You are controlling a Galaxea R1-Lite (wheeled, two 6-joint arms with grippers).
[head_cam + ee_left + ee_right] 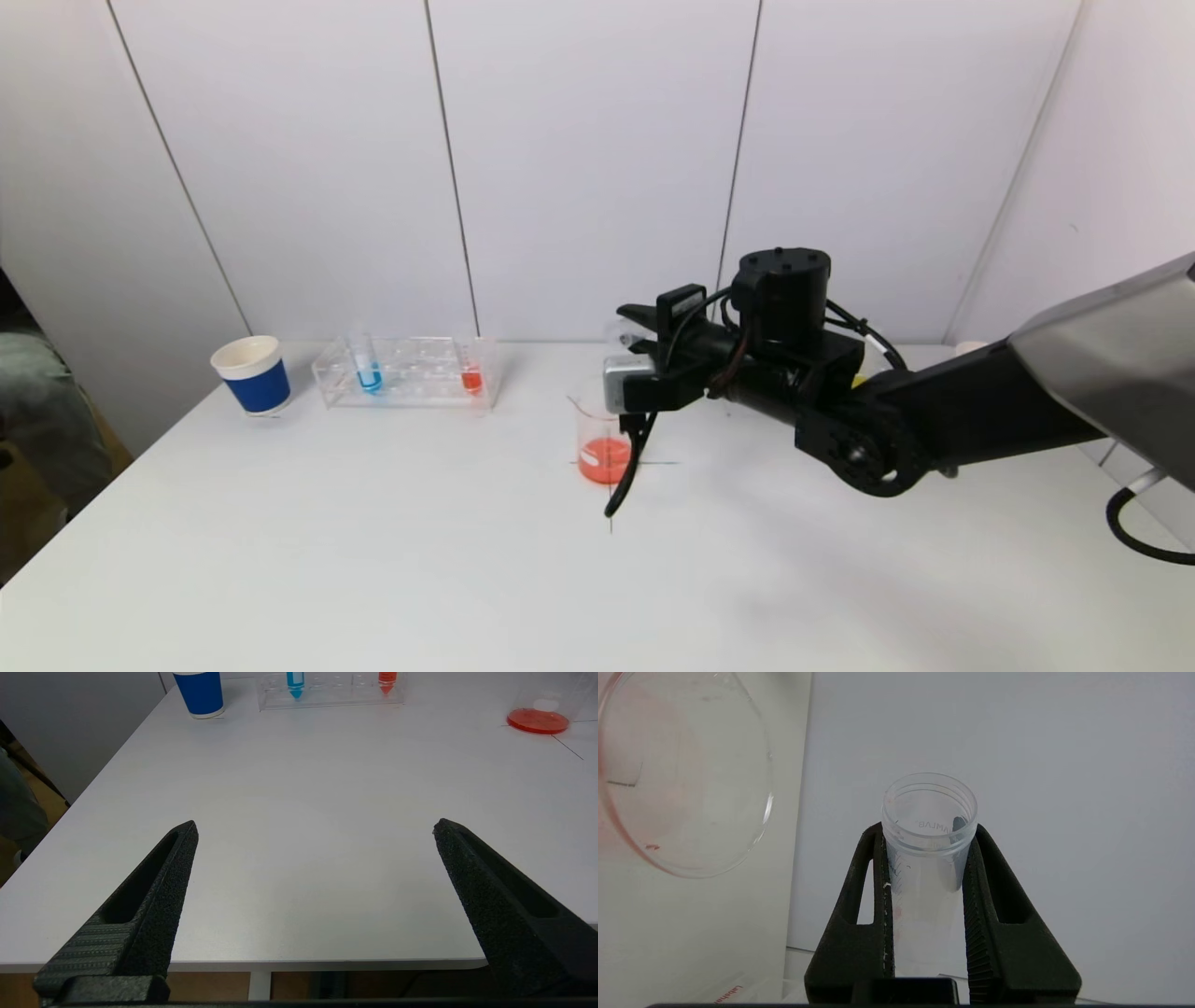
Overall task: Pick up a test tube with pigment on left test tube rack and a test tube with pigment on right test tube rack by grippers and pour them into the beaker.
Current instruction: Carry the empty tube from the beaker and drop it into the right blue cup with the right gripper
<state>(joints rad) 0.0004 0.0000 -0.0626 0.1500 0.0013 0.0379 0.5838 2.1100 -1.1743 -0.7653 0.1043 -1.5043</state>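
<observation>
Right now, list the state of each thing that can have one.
Beaker: upright, red liquid at the bottom.
Right gripper: shut on an emptied tube, above the beaker.
Left gripper: open, empty, above the table's near edge.
Blue tube: upright in the rack.
Red tube: upright in the rack.
Cup: upright.

On a white table (373,560), a blue paper cup (250,374) stands left of a clear plastic tube rack (411,371) near the back wall; a glass beaker (602,439) sits farther right, closer to the front.
</observation>
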